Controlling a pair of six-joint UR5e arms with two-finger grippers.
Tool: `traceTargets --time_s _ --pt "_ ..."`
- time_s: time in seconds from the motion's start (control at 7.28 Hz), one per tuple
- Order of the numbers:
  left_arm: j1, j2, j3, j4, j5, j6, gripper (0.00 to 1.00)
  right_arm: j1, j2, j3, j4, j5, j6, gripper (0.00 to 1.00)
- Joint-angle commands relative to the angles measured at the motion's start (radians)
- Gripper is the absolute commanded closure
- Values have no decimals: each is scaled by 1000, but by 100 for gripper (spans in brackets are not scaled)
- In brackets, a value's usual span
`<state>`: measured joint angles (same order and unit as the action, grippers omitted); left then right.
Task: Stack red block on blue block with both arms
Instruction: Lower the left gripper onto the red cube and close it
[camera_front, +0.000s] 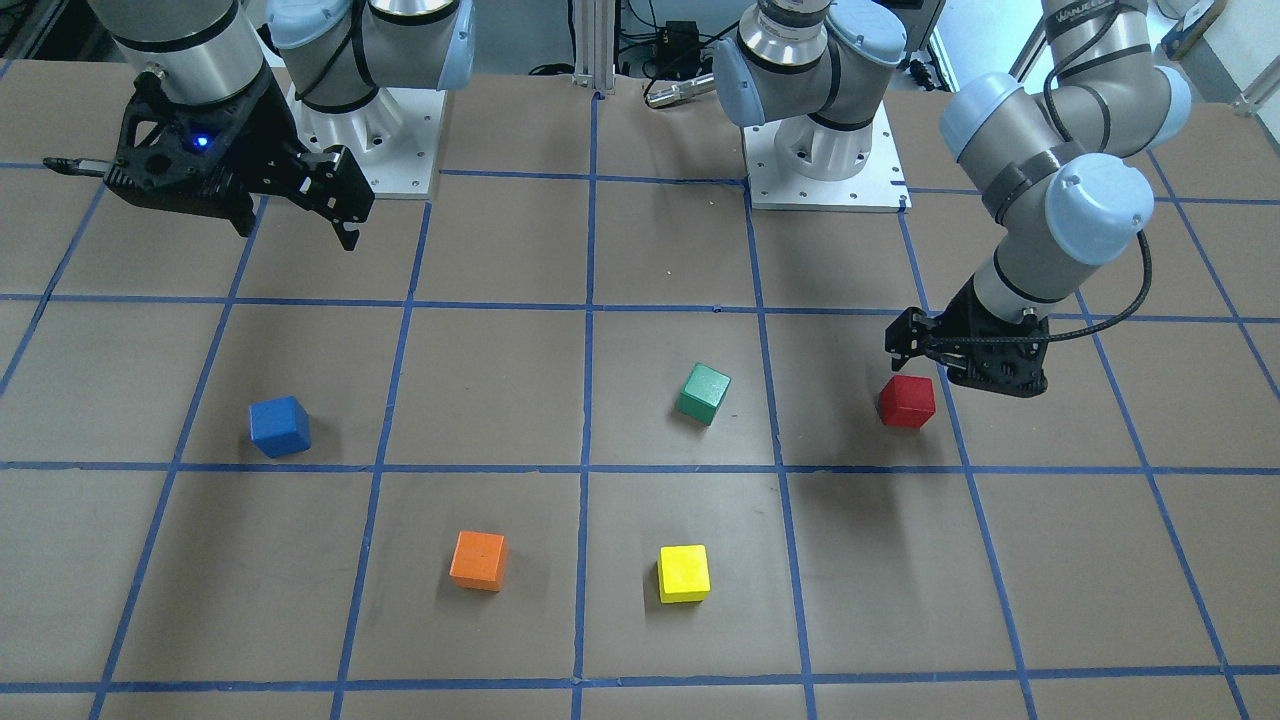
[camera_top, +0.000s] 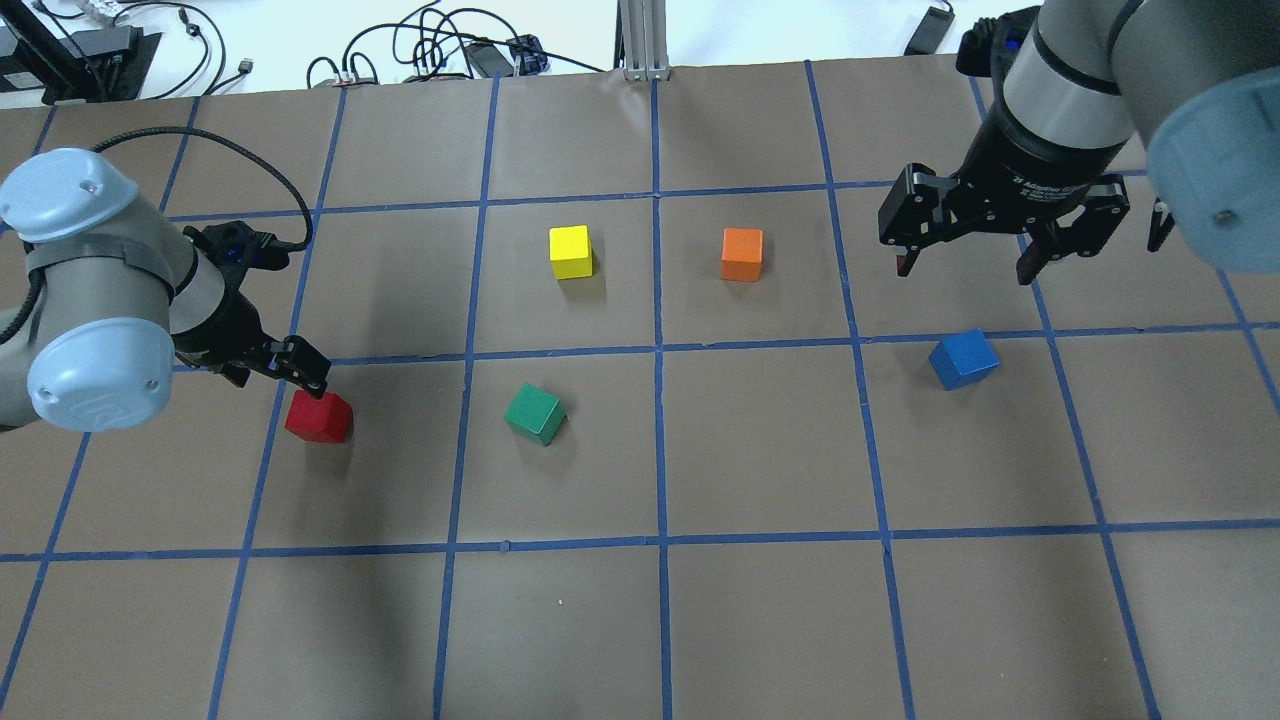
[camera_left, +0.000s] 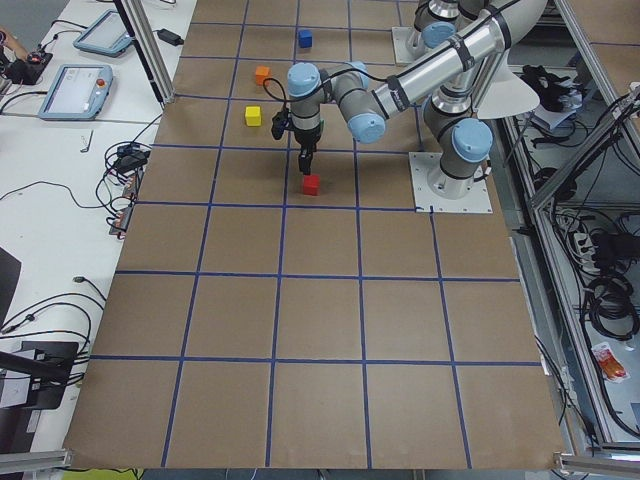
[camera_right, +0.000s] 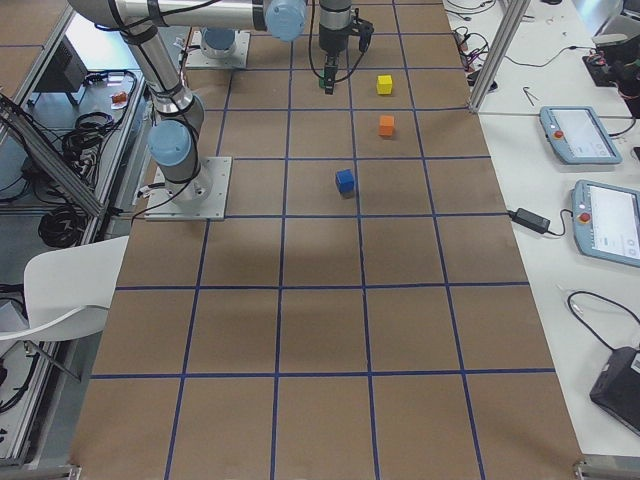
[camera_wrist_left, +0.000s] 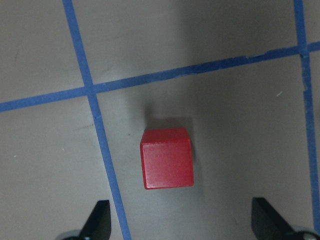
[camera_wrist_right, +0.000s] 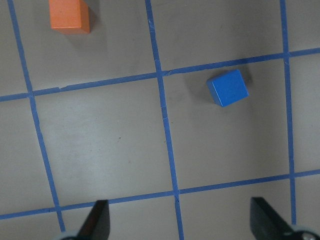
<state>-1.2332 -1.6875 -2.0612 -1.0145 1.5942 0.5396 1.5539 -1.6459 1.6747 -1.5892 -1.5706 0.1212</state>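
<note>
Red block (camera_wrist_left: 166, 158): small solid cube, matte paint, crisp edges, top face a shade lighter than the side I can see. It sits flat on the counter (camera_top: 760, 620) on the robot's left side, in the corner of a grid square, just beside a crossing of the blue tape lines (camera_top: 657, 440). Nothing on top of it, nothing under it but the brown counter sheet.

The left tool (camera_wrist_left: 180, 210) hangs right over it, pointing down. Jaws are apart, spread wider than the cube. In the left wrist view the cube lies just ahead of the two black fingertips, not btwn them, and I see no contact.

Nearest neighbour is the green block (camera_top: 535, 414), turned a bit off the grid, toward mid-counter. Further out are the yellow block (camera_top: 570, 252) and the orange block (camera_top: 741, 254), side by side w/ a tape line btwn them.

Blue block (camera_top: 963, 359): same size and matte finish, rotated slightly, flat on the counter on the robot's right side, well apart from the red one, close to a tape line. The right tool (camera_top: 964, 268) is up in the air near it, on the side nearer the robot. Its jaws are wide apart and hold nothing. The right wrist view shows the blue cube ahead and off to one side of the fingers.

Counter surface: dull brown sheet, taped into squares.
</note>
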Motion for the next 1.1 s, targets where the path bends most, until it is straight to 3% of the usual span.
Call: traceTargets --time_s 0.0,0.27,0.41,0.55,0.69,0.82,0.96 --pt "1 -87 -17 92 -3 7 0 0 -2 8 0 0 0 0" --pt "6 -130 -19 111 4 8 0 -2 -17 36 -3 0 0 0" --pt "8 -138 -28 111 1 -15 11 -2 -17 40 -8 0 0 0" --pt "8 -141 -40 114 1 -12 34 -3 -17 40 -9 0 0 0" --pt "8 -141 -37 114 1 -10 69 -3 -18 40 -9 0 0 0" --pt "5 -143 -34 113 -2 -15 98 -2 -18 40 -6 0 0 0" --pt "-15 -126 -30 113 -5 -67 100 -3 -18 40 -6 0 -2 0"
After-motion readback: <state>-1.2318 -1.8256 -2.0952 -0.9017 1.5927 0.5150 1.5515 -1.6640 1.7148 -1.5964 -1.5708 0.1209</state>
